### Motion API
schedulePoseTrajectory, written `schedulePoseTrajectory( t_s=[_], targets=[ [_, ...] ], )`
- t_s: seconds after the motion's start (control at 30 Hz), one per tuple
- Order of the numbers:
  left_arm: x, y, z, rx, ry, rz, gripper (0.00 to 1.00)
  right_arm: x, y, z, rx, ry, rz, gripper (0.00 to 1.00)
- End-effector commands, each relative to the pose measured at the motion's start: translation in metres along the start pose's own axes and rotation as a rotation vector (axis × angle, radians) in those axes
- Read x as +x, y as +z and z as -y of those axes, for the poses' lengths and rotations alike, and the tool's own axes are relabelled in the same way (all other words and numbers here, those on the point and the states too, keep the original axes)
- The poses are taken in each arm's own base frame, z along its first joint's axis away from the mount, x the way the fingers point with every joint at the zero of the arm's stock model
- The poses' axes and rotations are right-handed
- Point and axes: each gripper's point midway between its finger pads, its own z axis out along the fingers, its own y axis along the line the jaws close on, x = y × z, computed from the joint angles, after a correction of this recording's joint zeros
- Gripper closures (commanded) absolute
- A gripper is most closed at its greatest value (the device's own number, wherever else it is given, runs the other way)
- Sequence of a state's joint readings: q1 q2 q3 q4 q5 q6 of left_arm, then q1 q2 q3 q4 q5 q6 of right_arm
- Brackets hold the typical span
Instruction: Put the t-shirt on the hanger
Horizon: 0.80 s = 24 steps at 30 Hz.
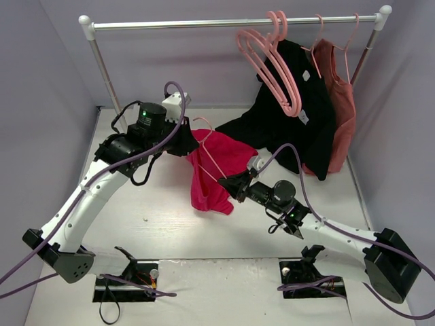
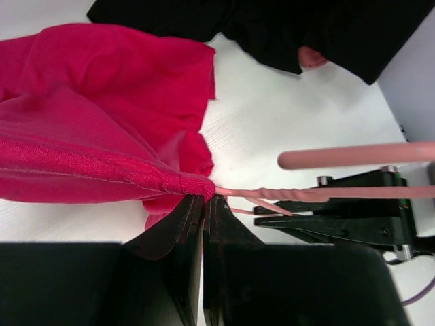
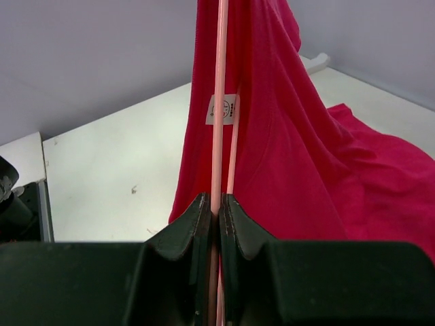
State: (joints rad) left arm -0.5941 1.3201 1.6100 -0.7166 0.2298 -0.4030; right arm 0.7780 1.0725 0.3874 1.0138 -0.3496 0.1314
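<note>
The crimson-pink t-shirt (image 1: 212, 175) hangs bunched between my two grippers, its lower part resting on the white table (image 1: 136, 217). The thin pink hanger (image 1: 202, 123) is partly inside it, hook up near my left gripper. My left gripper (image 1: 185, 142) is shut on the shirt's rolled hem (image 2: 183, 182), right beside the hanger's twisted neck (image 2: 306, 194). My right gripper (image 1: 225, 182) is shut on a thin bar of the hanger (image 3: 219, 102) in front of the hanging t-shirt (image 3: 292, 149), whose white neck label (image 3: 223, 109) shows.
A metal rail (image 1: 231, 24) spans the back. On it hang spare pink hangers (image 1: 272, 61), a black shirt (image 1: 292, 119) that drapes onto the table, and a rust-red top (image 1: 340, 102). The black shirt also lies beyond the t-shirt in the left wrist view (image 2: 306, 27).
</note>
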Motion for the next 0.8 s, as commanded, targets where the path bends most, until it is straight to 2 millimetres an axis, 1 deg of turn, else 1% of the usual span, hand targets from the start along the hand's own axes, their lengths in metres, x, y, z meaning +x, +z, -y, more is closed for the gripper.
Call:
schedulePoseTrajectory(
  t_s=[0.0,0.1,0.23,0.27,0.37,0.43,0.47,0.53,0.57,0.6,0.67,0.7,0.77],
  targets=[
    [-0.047,-0.024,0.042,0.146,0.021,0.159,1.00,-0.073,0.011,-0.015,-0.075,-0.069,0.232,1.00],
    [-0.048,-0.028,0.054,0.178,0.030,0.163,1.00,-0.077,0.011,-0.014,-0.069,-0.082,0.239,1.00],
    [-0.047,-0.032,0.069,0.216,0.047,0.155,1.00,-0.088,0.013,-0.009,-0.060,-0.109,0.257,1.00],
    [-0.046,-0.033,0.072,0.226,0.053,0.149,1.00,-0.092,0.013,-0.004,-0.052,-0.115,0.263,1.00],
    [-0.046,-0.037,0.078,0.233,0.074,0.142,1.00,-0.104,0.013,0.002,-0.049,-0.127,0.289,1.00],
    [-0.046,-0.039,0.078,0.228,0.086,0.141,1.00,-0.105,0.013,0.005,-0.055,-0.130,0.288,1.00],
    [-0.047,-0.040,0.073,0.202,0.103,0.151,0.87,-0.106,0.013,0.007,-0.050,-0.129,0.291,1.00],
    [-0.044,-0.042,0.063,0.153,0.123,0.144,0.73,-0.103,0.011,0.009,-0.049,-0.125,0.290,1.00],
    [-0.044,-0.045,0.058,0.130,0.146,0.150,0.60,-0.102,0.010,0.009,-0.048,-0.122,0.290,1.00],
    [-0.044,-0.048,0.048,0.076,0.154,0.154,0.55,-0.098,0.009,0.010,-0.048,-0.113,0.284,1.00],
    [-0.047,-0.057,0.038,0.030,0.190,0.175,0.49,-0.096,0.007,0.009,-0.049,-0.111,0.284,1.00],
    [-0.049,-0.061,0.029,-0.022,0.197,0.186,0.49,-0.093,0.007,0.010,-0.046,-0.107,0.277,1.00],
    [-0.052,-0.072,0.022,-0.058,0.238,0.208,0.49,-0.092,0.007,0.010,-0.050,-0.107,0.273,1.00]
  ],
)
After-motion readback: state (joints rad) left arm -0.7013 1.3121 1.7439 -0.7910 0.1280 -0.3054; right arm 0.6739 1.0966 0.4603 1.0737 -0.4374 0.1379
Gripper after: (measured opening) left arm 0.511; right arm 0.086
